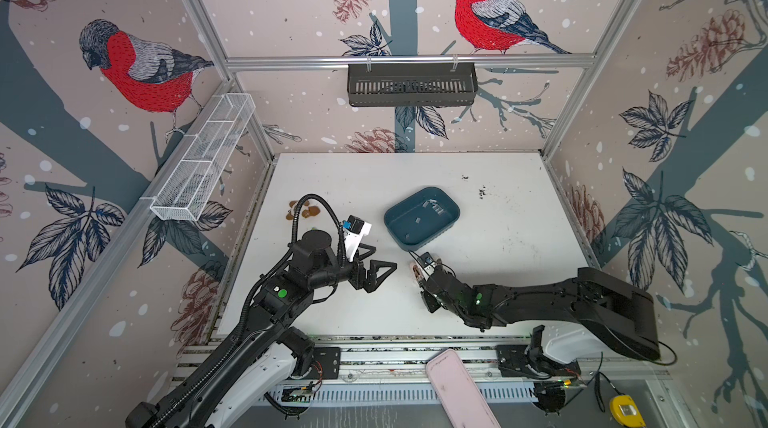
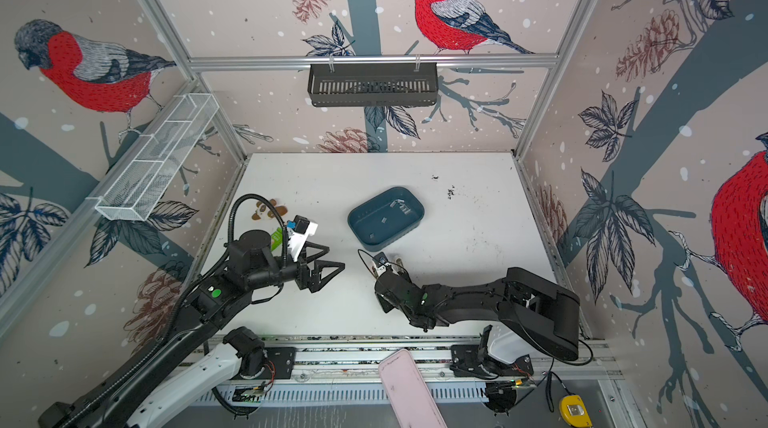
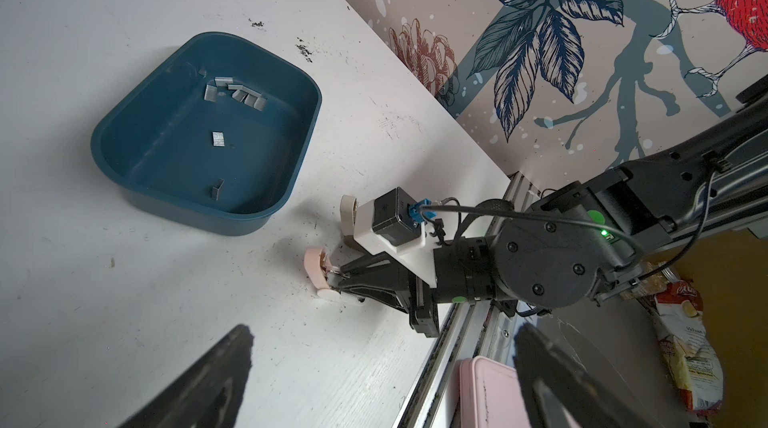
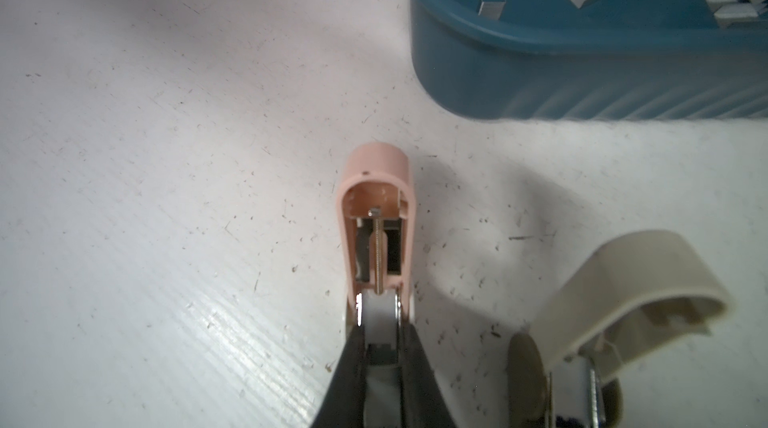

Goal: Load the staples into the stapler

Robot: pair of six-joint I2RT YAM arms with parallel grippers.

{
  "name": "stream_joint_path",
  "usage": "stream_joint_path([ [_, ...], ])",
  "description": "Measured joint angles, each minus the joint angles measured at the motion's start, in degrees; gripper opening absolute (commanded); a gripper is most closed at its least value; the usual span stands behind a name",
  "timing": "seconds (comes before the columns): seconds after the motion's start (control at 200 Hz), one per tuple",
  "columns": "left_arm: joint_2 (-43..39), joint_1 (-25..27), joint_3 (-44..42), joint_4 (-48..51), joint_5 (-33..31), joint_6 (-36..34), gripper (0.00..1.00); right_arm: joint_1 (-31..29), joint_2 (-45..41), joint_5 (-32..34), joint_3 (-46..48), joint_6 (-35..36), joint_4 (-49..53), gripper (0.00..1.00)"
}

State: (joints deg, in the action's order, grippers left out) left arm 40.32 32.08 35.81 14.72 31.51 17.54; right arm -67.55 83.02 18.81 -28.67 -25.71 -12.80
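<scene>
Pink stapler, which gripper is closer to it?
Right. The right gripper is shut on the pink stapler, holding it on the table. The left gripper stands open to its left in a top view, not touching it.

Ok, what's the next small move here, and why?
Probably move the open, empty left pincer over the blue tray toward a lone staple strip: the right pincer clamps the pink stapler, lid flipped open, and the staples lie in that tray.
</scene>
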Motion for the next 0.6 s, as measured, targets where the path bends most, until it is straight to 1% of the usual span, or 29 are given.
stream_joint_path([
  [0.235, 0.24, 0.0, 0.0, 0.0, 0.0, 0.0, 0.98, 0.0, 0.22, 0.11, -0.37, -0.13, 0.33, 0.1],
  [0.6, 0.31, 0.0, 0.0, 0.0, 0.0, 0.0, 0.98, -0.26, 1.99, 1.64, -0.7, -2.67, -1.29, 0.12],
])
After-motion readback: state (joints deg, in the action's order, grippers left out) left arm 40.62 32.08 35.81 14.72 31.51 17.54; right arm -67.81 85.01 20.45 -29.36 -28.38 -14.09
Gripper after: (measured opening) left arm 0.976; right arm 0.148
